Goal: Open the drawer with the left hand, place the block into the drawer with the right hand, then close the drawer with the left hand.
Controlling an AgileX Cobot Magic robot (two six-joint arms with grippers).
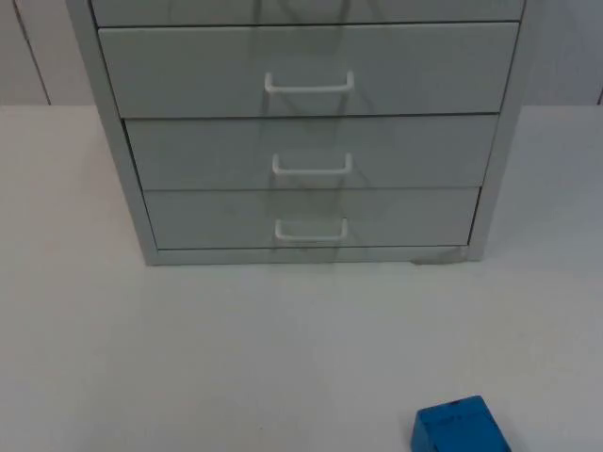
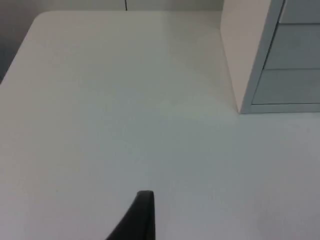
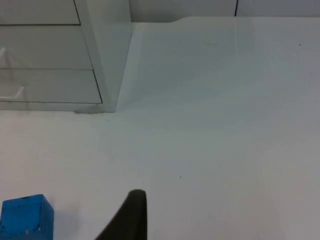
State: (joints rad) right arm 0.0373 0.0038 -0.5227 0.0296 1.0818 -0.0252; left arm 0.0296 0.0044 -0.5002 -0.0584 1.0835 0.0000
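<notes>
Drawers (image 1: 306,151) all shut in cabinet (image 1: 127,169) at table's (image 1: 141,358) far edge, blue block (image 1: 459,428) near front edge, both grippers empty, whether open or closed unclear.

A grey drawer cabinet (image 1: 306,141) stands at the back of the white table (image 1: 188,358), all visible drawers shut, their white handles (image 1: 311,231) projecting forward. Open table surface lies before and beside it. A blue block (image 1: 460,428) sits apart, near the front edge.
</notes>
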